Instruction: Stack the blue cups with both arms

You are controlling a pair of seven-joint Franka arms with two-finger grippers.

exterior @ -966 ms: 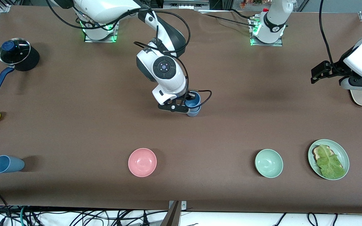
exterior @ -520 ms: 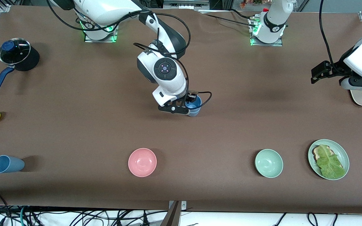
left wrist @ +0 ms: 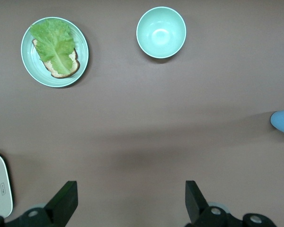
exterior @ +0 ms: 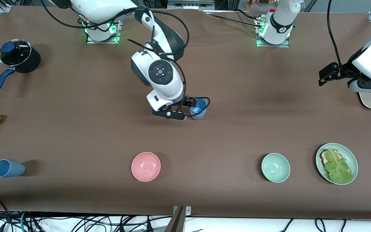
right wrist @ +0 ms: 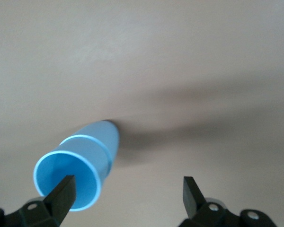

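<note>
Your right pincer point(exterior: 188, 111) stood wide open, gripping nothing, over mid-counter just beside the stacked blue cups point(exterior: 198, 109), the brighter cup point(right wrist: 73, 177) nested upright in the paler one point(right wrist: 102, 137). Your left pincer point(left wrist: 128, 201) waited, fingers spread and empty, above the counter point(exterior: 76, 135) at the left arm's end. A third blue cup point(exterior: 6, 168) stood upright near the right arm's end
</note>
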